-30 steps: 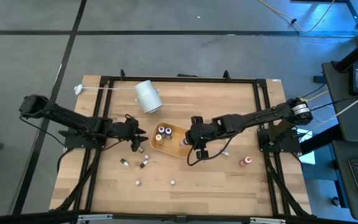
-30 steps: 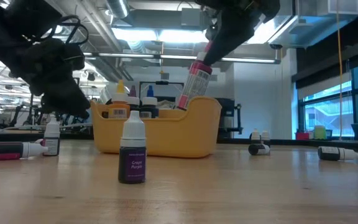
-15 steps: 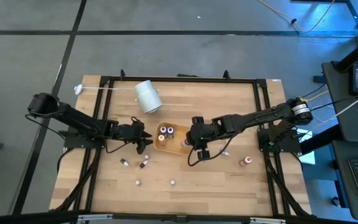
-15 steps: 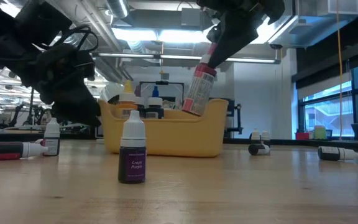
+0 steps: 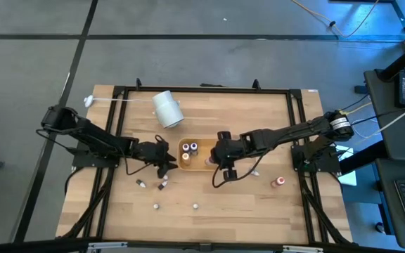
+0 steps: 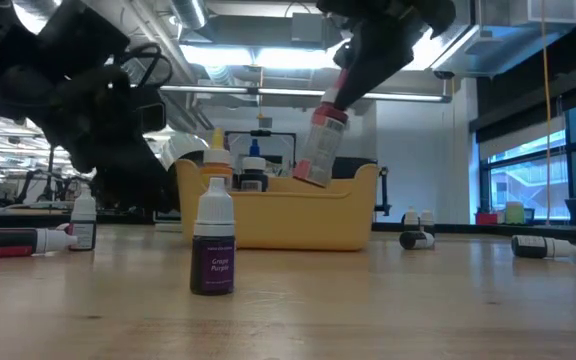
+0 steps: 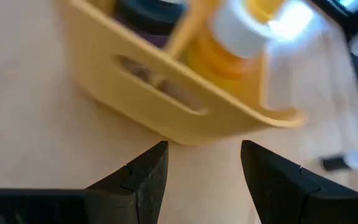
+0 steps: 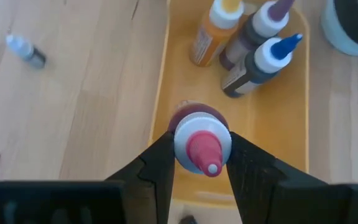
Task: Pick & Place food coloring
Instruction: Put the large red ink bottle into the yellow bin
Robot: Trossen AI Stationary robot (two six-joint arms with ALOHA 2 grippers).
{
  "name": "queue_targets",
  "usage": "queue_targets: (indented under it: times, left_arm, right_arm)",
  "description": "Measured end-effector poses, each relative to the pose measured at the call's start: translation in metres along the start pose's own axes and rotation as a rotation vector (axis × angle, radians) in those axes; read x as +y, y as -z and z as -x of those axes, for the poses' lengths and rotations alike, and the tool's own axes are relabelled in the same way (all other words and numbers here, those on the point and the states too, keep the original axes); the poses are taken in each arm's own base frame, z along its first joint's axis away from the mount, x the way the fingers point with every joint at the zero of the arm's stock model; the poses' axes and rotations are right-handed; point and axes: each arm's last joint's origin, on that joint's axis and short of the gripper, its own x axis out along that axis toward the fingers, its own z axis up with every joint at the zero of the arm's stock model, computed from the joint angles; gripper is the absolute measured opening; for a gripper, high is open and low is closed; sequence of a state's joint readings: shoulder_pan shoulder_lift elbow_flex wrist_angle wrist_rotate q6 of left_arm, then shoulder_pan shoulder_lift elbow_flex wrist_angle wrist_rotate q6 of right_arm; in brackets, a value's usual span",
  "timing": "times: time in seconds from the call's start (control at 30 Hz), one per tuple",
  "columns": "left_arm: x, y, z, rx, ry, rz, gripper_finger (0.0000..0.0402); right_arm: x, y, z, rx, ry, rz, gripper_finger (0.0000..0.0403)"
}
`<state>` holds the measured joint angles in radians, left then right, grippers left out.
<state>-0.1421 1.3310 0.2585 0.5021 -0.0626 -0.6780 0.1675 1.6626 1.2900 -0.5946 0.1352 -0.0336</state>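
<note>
— The pale wooden plank worktop (image 8: 73,93)?
— Matt, smooth, visible grain.
— The rounded orange-yellow plastic tray (image 8: 160,93)?
— Smooth, slight sheen. The red-tipped plastic bottle (image 8: 202,142) cap looks glossy; the black end effector fingers (image 7: 145,180) matt.

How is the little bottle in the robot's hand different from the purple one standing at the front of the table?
The red bottle hangs tilted in the air, gripped by the right hand above the tray; the purple bottle stands upright on the table, untouched. The red bottle's tip is red; the purple bottle's cap is white. Both are small labelled dropper bottles.
</note>
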Motion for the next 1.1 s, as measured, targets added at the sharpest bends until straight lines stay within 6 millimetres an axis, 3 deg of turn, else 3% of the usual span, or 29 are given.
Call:
queue_targets:
  times: [0.2,0.53,0.73,1.1]
  left_arm:
    - [-0.012,-0.011,0.014,-0.018,0.152,-0.015,0.0196]
    - [-0.031,-0.047,0.059,-0.368,0.304,-0.111,0.0196]
    - [-0.037,-0.057,0.082,-0.51,0.369,-0.179,0.0196]
    - [-0.037,-0.057,0.087,-0.531,0.363,-0.237,0.0196]
  right_arm:
    - [-0.006,-0.002,-0.017,-0.013,-0.004,-0.036,0.0132]
    - [-0.018,-0.007,-0.04,-0.064,0.009,-0.063,0.0132]
    - [-0.022,-0.009,-0.048,-0.093,0.016,-0.072,0.0132]
    - [-0.02,-0.006,-0.059,-0.068,0.012,-0.07,0.0132]
